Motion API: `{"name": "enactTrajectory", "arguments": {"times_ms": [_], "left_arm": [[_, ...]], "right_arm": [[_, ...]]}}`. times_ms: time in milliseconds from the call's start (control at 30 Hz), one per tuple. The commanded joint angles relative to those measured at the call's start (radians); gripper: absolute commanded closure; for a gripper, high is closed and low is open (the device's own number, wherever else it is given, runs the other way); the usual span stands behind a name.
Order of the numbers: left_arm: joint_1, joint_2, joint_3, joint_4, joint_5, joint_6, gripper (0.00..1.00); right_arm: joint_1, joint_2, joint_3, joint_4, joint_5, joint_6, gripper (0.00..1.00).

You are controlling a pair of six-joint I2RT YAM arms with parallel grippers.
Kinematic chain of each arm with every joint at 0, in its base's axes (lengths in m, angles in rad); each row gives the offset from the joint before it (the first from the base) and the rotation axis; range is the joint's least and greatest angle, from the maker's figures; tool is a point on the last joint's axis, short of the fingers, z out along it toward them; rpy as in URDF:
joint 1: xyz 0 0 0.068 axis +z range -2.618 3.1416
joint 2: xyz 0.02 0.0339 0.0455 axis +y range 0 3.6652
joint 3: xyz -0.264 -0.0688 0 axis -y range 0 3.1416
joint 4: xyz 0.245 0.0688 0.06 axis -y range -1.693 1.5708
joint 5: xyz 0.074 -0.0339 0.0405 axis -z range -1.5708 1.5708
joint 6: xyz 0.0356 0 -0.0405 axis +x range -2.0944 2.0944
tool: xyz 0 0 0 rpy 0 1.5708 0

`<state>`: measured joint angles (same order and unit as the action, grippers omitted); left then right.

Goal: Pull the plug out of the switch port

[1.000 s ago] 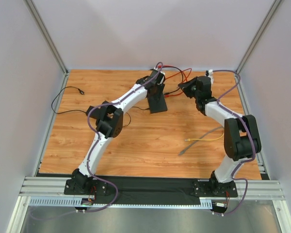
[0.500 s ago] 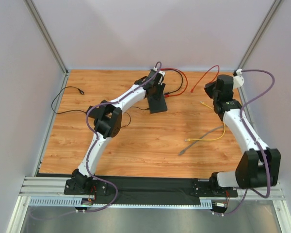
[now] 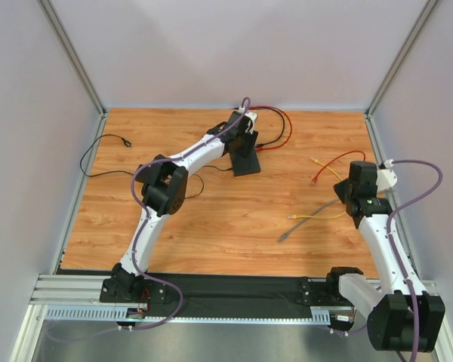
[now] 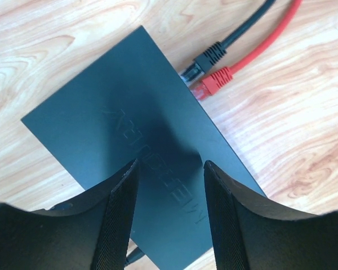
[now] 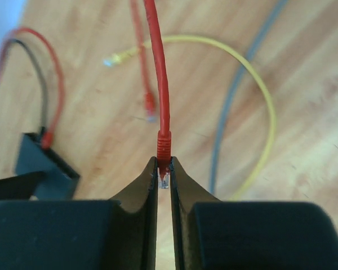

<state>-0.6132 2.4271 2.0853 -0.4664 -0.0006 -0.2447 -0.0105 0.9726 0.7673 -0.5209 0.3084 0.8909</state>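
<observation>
Pinches red cable plug (image 5: 164,147) tight in right gripper (image 5: 164,171), well apart from switch (image 4: 129,129). Holds left gripper (image 4: 170,166), fingers spread, over switch top at far-centre table (image 3: 234,219), with black plug (image 4: 209,56) and second red plug (image 4: 217,81) seated.

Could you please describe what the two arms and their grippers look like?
The left arm and right arm match: white tubular links between chunky black joint housings. A purple cable runs loosely along each. The left gripper and right gripper are matte black, with two broad fingers tapering to tips; the inner faces look finely textured.
</observation>
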Motion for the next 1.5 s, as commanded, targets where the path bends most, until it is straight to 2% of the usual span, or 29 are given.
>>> {"name": "enactTrajectory", "arguments": {"times_ms": [0, 67, 367, 567, 700, 833, 933, 1033, 1067, 1133, 1267, 1467], "left_arm": [[-0.002, -0.014, -0.109, -0.04, 0.077, -0.015, 0.43], [0.0, -0.033, -0.136, -0.026, 0.099, -0.018, 0.43], [0.0, -0.065, -0.188, 0.017, 0.125, -0.022, 0.43], [0.0, -0.063, -0.188, 0.014, 0.117, -0.024, 0.43], [0.0, -0.069, -0.192, 0.02, 0.114, -0.024, 0.43], [0.0, -0.071, -0.194, 0.017, 0.109, -0.027, 0.43], [0.001, -0.083, -0.205, 0.031, 0.106, -0.028, 0.43], [0.003, -0.109, -0.234, 0.055, 0.077, -0.042, 0.43], [0.001, -0.118, -0.247, 0.084, 0.067, -0.051, 0.43], [0.004, -0.151, -0.293, 0.118, 0.054, -0.057, 0.43], [0.004, -0.204, -0.37, 0.218, 0.045, -0.059, 0.43], [0.012, -0.235, -0.407, 0.267, 0.022, -0.041, 0.44]], "right_arm": [[-0.017, -0.038, -0.083, -0.085, -0.152, 0.033, 0.99], [-0.011, -0.075, -0.152, -0.083, -0.233, 0.036, 0.98], [-0.002, -0.238, -0.192, -0.315, -0.252, 0.019, 0.91], [0.0, -0.215, -0.186, -0.372, -0.264, -0.013, 0.85], [0.0, -0.219, -0.198, -0.347, -0.285, -0.046, 0.68], [0.004, -0.204, -0.125, -0.337, -0.236, -0.144, 0.62], [0.006, -0.164, -0.076, -0.295, -0.261, -0.181, 0.55], [0.006, -0.092, -0.043, -0.153, -0.375, -0.198, 0.54], [0.006, -0.068, -0.036, -0.058, -0.397, -0.184, 0.55], [0.055, 0.022, -0.011, 0.031, -0.425, -0.167, 0.55], [0.099, 0.185, 0.111, 0.25, -0.397, -0.097, 0.56], [0.125, 0.418, 0.213, 0.598, -0.373, 0.103, 0.57]]}}
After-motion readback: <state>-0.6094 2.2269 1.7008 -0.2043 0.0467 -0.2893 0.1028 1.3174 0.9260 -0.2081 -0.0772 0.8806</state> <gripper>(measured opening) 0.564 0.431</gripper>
